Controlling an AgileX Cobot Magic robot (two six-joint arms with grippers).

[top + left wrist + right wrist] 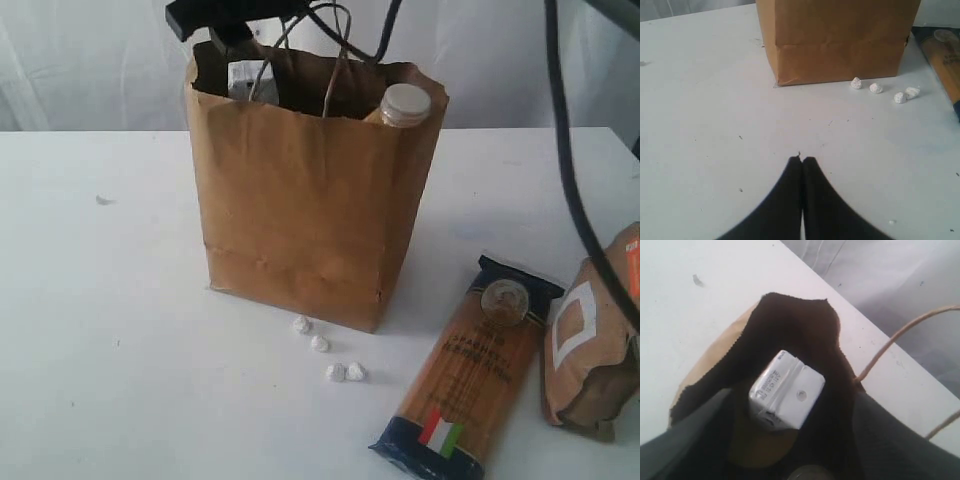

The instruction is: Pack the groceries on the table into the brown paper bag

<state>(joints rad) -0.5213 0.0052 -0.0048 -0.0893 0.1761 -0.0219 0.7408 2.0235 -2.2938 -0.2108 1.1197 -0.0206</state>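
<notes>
The left gripper rests pinched shut above the table, out of the way, the right gripper stands wide open at the brown paper bag so the small white-blue carton can sit inside, and the dark-blue spaghetti pack waits outside.

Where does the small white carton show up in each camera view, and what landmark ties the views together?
Exterior view: the small white carton sits in the mouth of the brown paper bag, toward its left side.
Left wrist view: not in it; only the bag's lower part shows.
Right wrist view: the carton is mid-picture, down inside the bag's dark opening.
Shared landmark: the brown paper bag.
</notes>
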